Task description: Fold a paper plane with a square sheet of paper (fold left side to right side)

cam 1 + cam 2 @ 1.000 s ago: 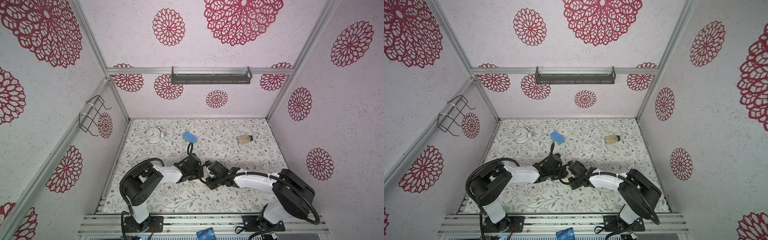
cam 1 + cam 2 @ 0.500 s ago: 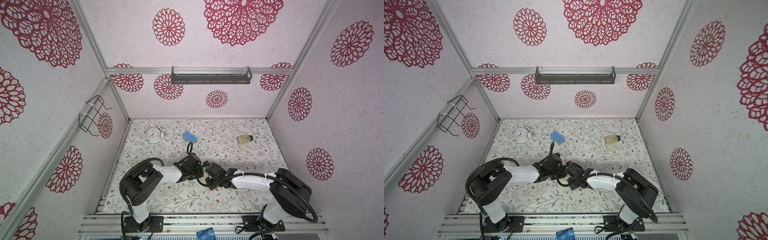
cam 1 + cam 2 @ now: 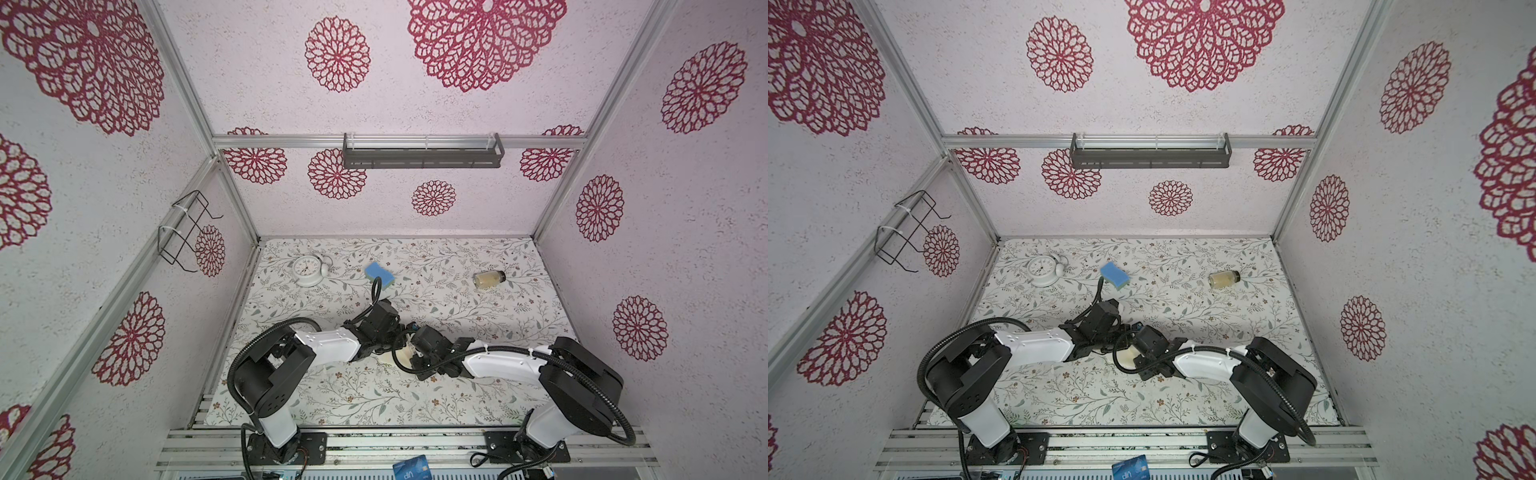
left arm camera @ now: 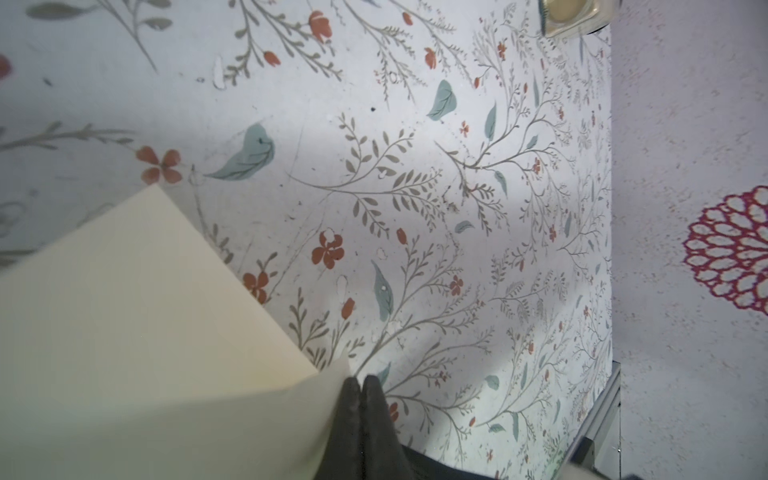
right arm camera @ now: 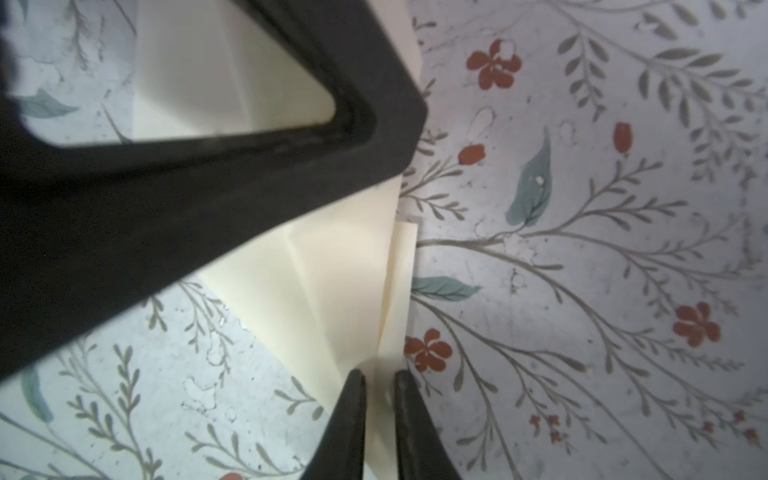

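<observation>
On the near side of the blue sponge [image 3: 379, 274], toward my bases, the paper [image 3: 405, 354] lies on the flowered table mat [image 3: 457, 399]. In both top views my two wrists hide most of it, and only a cream sliver shows. It is thin, matte and unmarked, creased into flat layered flaps with straight, sharp edges.

Its long folded edge runs straight out from my right gripper [image 5: 380, 376] toward my left gripper [image 4: 360, 384], whose black, hollow, triangular finger lies across the sheet. In the left wrist view one crisp corner juts out over the mat. Which end is the nose I cannot tell.

My left fingers are pressed tight together, tips just beside the sheet's edge where a flap lifts. My right fingers stand a narrow slot apart with the layered edge between them. Whether they actually bite it I cannot tell.

A white clock [image 3: 308, 271] sits left of the sponge, and a small tipped jar [image 3: 489, 279] lies well to the sponge's right.
</observation>
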Controlling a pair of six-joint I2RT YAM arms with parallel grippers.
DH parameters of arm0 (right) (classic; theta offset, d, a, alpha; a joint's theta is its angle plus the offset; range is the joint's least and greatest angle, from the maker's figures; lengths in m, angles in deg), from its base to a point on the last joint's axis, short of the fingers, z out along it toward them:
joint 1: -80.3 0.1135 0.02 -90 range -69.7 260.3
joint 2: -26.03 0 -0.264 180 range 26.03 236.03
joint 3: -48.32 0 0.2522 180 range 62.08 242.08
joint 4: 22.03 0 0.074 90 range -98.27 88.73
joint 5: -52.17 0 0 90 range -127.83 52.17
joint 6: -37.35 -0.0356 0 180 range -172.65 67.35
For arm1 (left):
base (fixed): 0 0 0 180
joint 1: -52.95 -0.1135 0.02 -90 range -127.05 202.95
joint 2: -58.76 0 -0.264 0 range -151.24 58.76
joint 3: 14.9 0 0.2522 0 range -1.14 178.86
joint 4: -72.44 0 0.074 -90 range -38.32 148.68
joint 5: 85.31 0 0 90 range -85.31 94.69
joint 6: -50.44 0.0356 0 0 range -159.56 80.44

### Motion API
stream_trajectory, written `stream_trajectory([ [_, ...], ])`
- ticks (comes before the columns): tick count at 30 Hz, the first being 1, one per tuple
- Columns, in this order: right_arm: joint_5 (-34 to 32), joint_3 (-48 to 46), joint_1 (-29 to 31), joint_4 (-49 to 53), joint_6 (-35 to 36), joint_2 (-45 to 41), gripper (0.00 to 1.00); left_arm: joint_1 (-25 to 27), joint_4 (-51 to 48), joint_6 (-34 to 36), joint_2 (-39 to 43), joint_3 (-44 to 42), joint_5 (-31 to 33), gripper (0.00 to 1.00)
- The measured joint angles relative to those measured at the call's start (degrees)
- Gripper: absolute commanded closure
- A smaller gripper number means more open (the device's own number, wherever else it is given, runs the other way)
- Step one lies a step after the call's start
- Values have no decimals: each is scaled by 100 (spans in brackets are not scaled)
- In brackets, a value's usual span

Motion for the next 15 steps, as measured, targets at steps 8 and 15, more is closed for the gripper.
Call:
stream_trajectory([
  [8, 238, -50, -31, -142, -17, -2, 91, 52, 4, -9, 170, -315, 0, 100],
  [15, 417, -109, -125, -240, -46, -26, 91, 116, 37, -24, 90, -319, 0, 100],
])
